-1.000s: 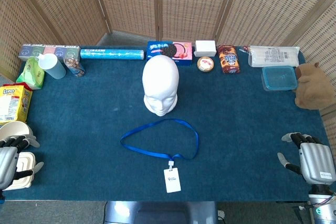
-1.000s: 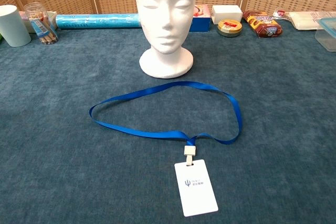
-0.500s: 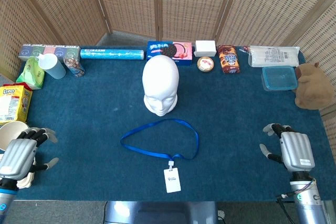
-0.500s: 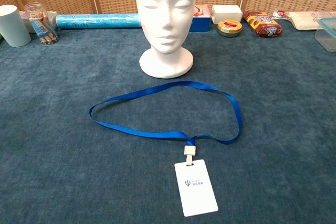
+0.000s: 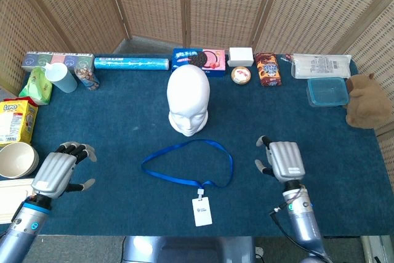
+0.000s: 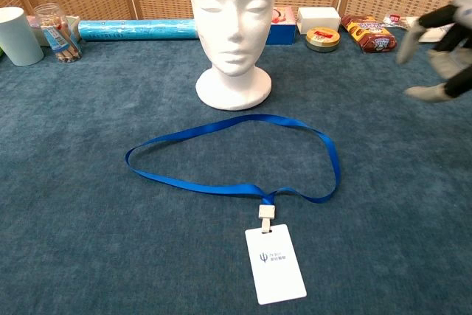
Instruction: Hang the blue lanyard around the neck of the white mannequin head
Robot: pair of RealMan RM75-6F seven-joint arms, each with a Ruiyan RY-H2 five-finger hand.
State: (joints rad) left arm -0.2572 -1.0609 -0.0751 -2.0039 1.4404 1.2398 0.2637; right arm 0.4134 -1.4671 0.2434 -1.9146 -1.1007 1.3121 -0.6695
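- Broadly, one bench covered in blue cloth carries everything, with a row of boxes and packets along its far edge.
- One white mannequin head stands upright at the bench's middle, bare-necked.
- Two hands hover above the cloth: the left hand well left of the loop, fingers spread apart and holding nothing; the right hand near the loop's right side, fingers likewise apart and empty.
- One blue lanyard lies flat in an open loop just in front of the head, touching neither hand.
- One white badge hangs off its clip nearest the bench's front edge.
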